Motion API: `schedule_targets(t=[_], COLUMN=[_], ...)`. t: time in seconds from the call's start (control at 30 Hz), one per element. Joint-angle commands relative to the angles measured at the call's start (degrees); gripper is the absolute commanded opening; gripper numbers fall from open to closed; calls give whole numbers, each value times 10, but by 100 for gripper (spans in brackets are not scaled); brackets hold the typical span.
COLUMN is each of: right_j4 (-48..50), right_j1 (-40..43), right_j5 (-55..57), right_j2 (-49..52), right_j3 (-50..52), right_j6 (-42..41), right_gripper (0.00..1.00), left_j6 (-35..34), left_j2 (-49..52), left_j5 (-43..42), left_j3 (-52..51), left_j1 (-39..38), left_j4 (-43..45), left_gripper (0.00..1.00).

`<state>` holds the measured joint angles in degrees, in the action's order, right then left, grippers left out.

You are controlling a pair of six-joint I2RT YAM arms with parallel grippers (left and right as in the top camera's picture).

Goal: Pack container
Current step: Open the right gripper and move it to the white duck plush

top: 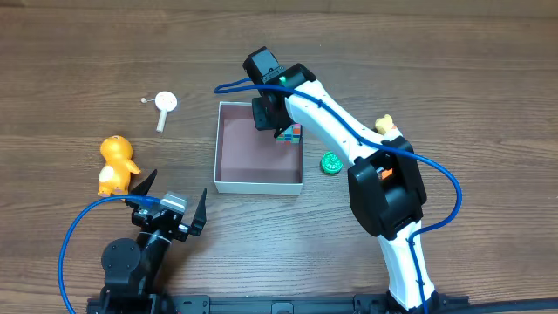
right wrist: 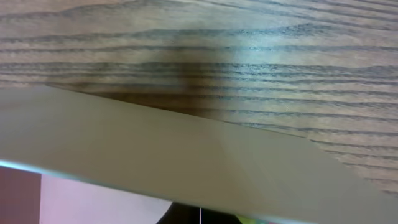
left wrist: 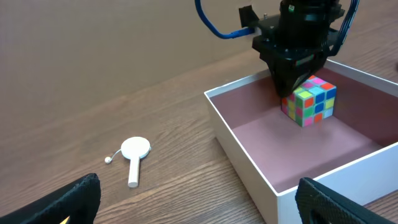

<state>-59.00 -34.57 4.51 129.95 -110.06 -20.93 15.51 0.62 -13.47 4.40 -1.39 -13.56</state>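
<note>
By the right wall of the container (top: pixel 216 150), the right gripper (left wrist: pixel 291 86) sits on the colourful cube (left wrist: pixel 309 99), grip impossible to judge, so I'd release fully, then lift straight up clear of the thin wall, while the left gripper (top: pixel 172 194) idles spread open.

A brown wood-grain table (top: pixel 453 78) is being shown across the whole overhead view, with its darker streaks running from 9 o'clock to 3 o'clock. In the left wrist view, a plain tan-brown surface (left wrist: pixel 93 37) is being seen out of focus toward 12 o'clock; whether it is a wall or more tabletop cannot be told. The wood is being lit evenly, and only soft shadows are being cast. In the right wrist view, the grain is being shown close up at 12 o'clock.
</note>
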Motion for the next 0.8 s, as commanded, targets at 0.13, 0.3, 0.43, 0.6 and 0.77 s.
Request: schedule_targets(t=[0.13,0.3,0.43,0.6,0.77], right_j4=[-20,-75,-167,-336,-381], right_j1=[3,3,10,70,165], right_j5=[5,-67,-32,49,-25], right_j2=[-1,-3,-7,-9,-54], right_j3=[-36,-135,-240,-410,-442], right_j6=[4,67,90,90,93], right_gripper=[4,4,9,10,13], left_j6=[8,8,8,8,8], left_j2=[-4,-4,-4,-4,-4], left_j5=[1,1,1,1,1], left_j3=[-2,-2,-2,-2,-2], left_j1=[4,4,4,4,4], left_j4=[1,1,1,1,1], left_gripper=[100,100,100,100,100])
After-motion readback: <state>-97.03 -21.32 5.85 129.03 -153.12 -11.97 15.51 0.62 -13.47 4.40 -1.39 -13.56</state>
